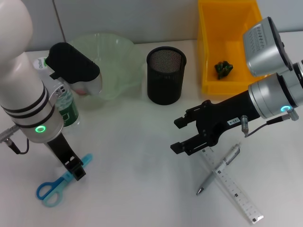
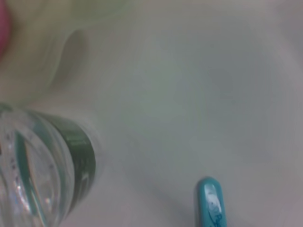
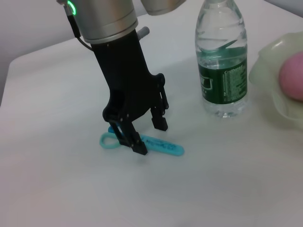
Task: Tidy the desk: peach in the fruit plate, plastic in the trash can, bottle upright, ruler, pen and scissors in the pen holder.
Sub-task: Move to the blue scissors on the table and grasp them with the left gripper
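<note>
Where the desk is closest to us: we see the blue scissors (image 1: 60, 183) lying flat at the left and the ruler (image 1: 235, 188) at the right.
Left gripper (image 1: 77, 169): it is down at the scissors, one finger on each side of the closed blades. The fingers are wide apart, and we think they are not squeezing yet, but this is hard to see.
Scissors in the right wrist view: the blue blades (image 3: 161, 144) poke out past the black fingers (image 3: 138, 147), and a handle ring shows behind them.
Pen (image 1: 218, 170): it lies across the ruler, making an X.
Right gripper (image 1: 180, 135): it hangs just above the top end of the ruler, with its two fingers spread wide and nothing in them.
Bottle (image 1: 66, 107): it stands upright beside the left arm, with a green label.
Pen holder (image 1: 164, 74): a black mesh cup in the middle, farther back.
Fruit plate (image 1: 111, 59): pale green, behind the bottle, with the pink peach (image 3: 292, 75) inside.
Trash can (image 1: 228, 45): a yellow bin at the far right, with a dark crumpled bit of plastic (image 1: 223, 68) in it.
</note>
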